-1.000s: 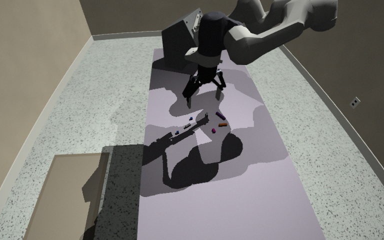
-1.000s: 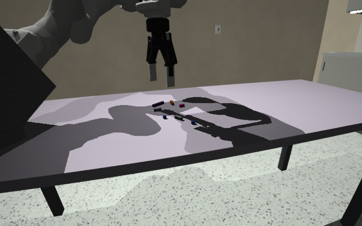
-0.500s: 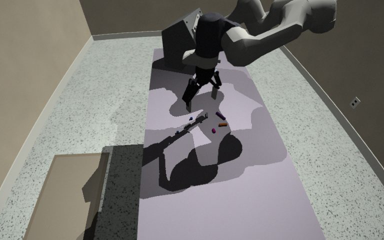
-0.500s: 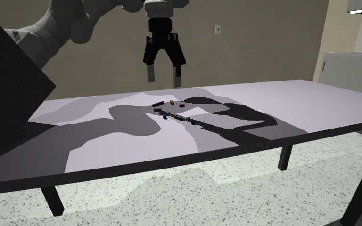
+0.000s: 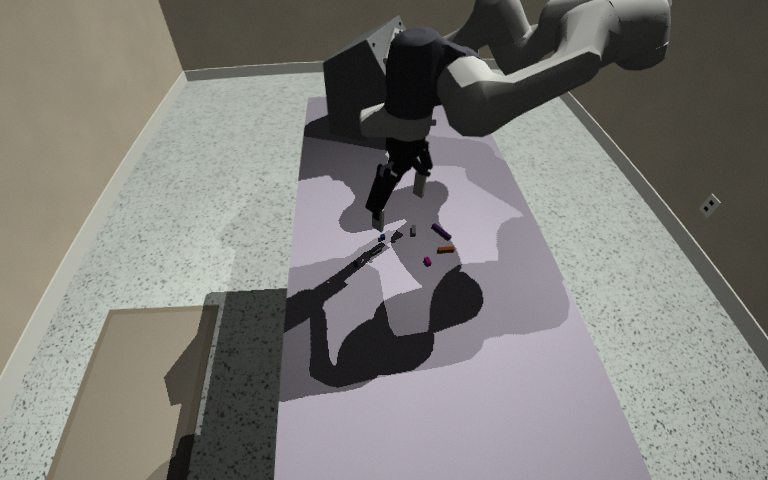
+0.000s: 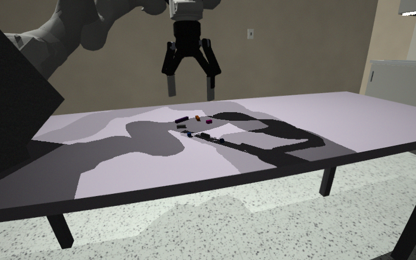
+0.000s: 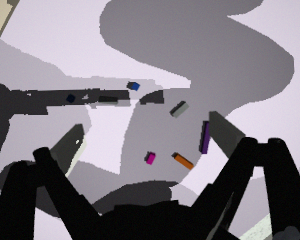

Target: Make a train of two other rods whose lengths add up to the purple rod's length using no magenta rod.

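The purple rod (image 5: 440, 231) is seen lying flat on the pale lilac counter (image 5: 465, 386), at the edge of a small scatter of rods. No writing, brand or label can be read on any rod or on the arm. Just beside the purple rod, apart from it, an orange rod (image 5: 446, 249) and a short magenta rod (image 5: 427, 260) are laid. A grey rod (image 5: 412, 230) is placed on the purple rod's other side, near it but not touching. Further out, a blue rod (image 5: 381, 237) is found at the edge of a dark shadow; a second grey rod (image 7: 152, 98) and a second blue rod (image 7: 70, 99) are made out in the wrist view, the latter inside the shadow band. None of the rods is seen touching another.

The end effector (image 6: 190, 91) is held above the counter, over the rods, well apart from them. Its jaws are spread to their full width, and nothing is held between the fingers (image 6: 171, 85); no rod and no part of the counter is touched.

A dark box (image 6: 7, 96) stands at the near end of the counter, and a wall plate (image 6: 250, 33) is seen behind the arm.
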You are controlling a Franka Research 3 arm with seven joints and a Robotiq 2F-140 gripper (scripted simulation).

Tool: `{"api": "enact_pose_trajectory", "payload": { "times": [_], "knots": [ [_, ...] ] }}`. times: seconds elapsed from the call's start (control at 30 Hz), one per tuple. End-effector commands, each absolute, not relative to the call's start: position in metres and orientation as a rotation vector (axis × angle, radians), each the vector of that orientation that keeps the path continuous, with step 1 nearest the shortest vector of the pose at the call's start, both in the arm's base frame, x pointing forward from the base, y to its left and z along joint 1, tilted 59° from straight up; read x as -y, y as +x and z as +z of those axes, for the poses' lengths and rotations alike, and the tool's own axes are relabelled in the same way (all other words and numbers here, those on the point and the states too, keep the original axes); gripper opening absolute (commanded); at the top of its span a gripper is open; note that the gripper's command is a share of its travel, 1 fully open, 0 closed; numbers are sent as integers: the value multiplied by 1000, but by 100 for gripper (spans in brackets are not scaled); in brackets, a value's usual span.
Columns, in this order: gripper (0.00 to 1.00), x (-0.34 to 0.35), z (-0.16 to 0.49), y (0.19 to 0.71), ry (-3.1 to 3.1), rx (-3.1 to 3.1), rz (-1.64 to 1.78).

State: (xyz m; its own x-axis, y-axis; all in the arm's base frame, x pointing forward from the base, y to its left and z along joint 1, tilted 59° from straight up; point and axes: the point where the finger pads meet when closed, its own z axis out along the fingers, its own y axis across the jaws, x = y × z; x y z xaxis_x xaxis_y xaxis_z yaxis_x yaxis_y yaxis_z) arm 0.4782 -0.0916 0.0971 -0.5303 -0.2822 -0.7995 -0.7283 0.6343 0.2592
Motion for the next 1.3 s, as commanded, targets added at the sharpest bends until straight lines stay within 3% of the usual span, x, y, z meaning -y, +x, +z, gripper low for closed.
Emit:
{"api": "enact_pose_trajectory", "payload": {
  "times": [0.0, 1.27],
  "knots": [
    [100, 93, 97, 481, -939, -1998, 673],
    [100, 109, 79, 501, -1435, -1597, 343]
  ]
}}
